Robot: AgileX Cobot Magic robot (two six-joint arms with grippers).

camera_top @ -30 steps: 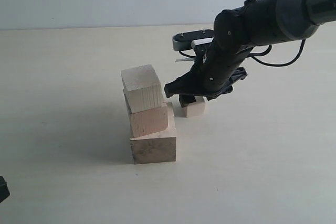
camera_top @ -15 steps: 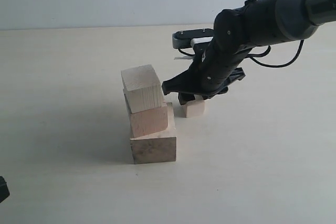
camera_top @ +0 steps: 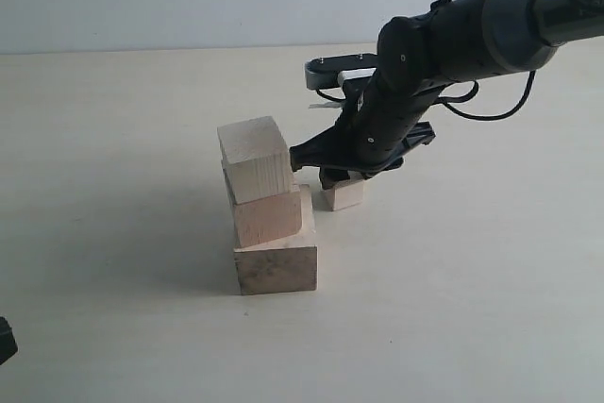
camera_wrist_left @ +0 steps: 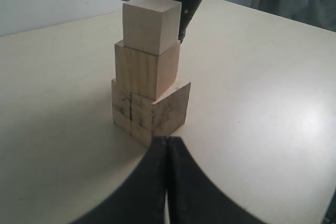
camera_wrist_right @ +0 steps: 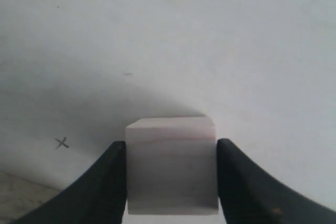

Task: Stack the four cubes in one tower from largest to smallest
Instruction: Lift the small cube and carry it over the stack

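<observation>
Three cubes stand as a crooked column: the largest cube [camera_top: 275, 266] [camera_wrist_left: 149, 114] lowest, the second cube [camera_top: 268, 217] [camera_wrist_left: 144, 72] on it, the third cube [camera_top: 255, 158] [camera_wrist_left: 149, 24] highest. The smallest cube [camera_top: 344, 195] [camera_wrist_right: 171, 156] rests on the table just right of and behind the column. My right gripper [camera_top: 338, 179] [camera_wrist_right: 171, 182] is lowered over it, with a dark finger against each side of it. My left gripper [camera_wrist_left: 167, 142] is shut and empty, well above the table and facing the column from a short way off.
The pale table [camera_top: 472, 309] stretches around the column on all sides. The right arm [camera_top: 453, 35] reaches in from the upper right, close beside the column's upper cube. A dark part [camera_top: 5, 339] shows at the lower left edge.
The right gripper's jaws have narrowed onto the smallest cube, and the arm has edged slightly left. The column and the left gripper have not moved.
</observation>
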